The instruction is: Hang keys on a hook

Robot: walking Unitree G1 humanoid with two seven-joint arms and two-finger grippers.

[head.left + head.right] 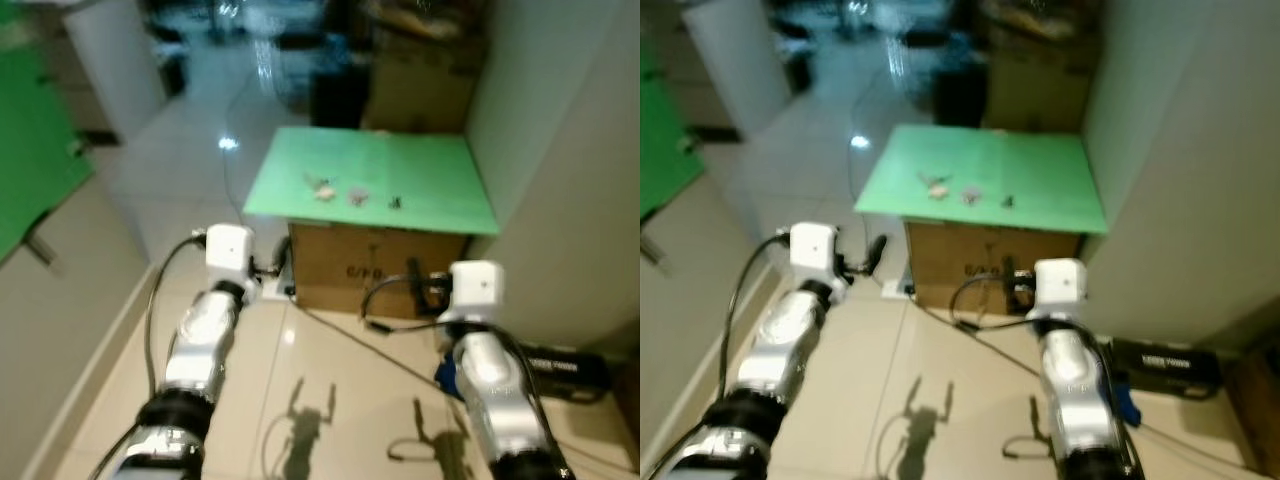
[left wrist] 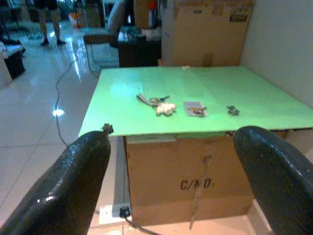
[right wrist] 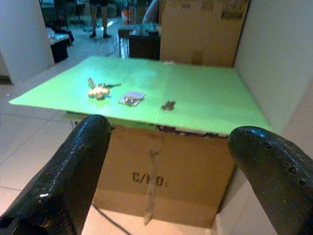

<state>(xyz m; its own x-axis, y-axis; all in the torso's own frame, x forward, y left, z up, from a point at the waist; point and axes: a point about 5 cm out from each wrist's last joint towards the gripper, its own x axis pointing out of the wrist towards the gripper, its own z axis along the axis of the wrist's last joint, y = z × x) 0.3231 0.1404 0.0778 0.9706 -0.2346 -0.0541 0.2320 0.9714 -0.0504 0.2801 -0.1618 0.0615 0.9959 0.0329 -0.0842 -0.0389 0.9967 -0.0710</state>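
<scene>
**Keys lie on the green table, both claws hang back**

Keys point(image 2: 157, 103) lie on the green table point(image 2: 254, 105), near its front edge, left of the middle. They have a small pale charm on them. Just beside the keys is a little flat card point(image 2: 194, 107) with something small on it. A bit further along is a tiny dark bit of metal point(image 2: 233, 110). All three sit in a row, apart from each other.

The green top rests on a brown cardboard box point(image 2: 195, 186) with black letters on its front. The box stands on a shiny tiled floor point(image 1: 330, 400). A pale wall point(image 1: 570, 170) runs along the robot's right side of the table.

I see my left claw point(image 2: 171, 196) held out in front of the box, higher than the table top and not touching it. Its two black fingers point(image 2: 73, 181) are wide apart with nothing between them. My right claw point(image 3: 166, 186) is the same: in front of the box, short of the table, fingers spread wide and empty.

From the head views, which are blurry, both silver arms reach forward over the floor. Black cables point(image 1: 340, 330) trail across the tiles by the box. A black box-shaped thing point(image 1: 1160, 365) lies on the floor by the wall.

Far behind the table stand more big cardboard boxes point(image 2: 205, 29). A person's legs point(image 2: 49, 24) show far back on the shiny floor.
</scene>
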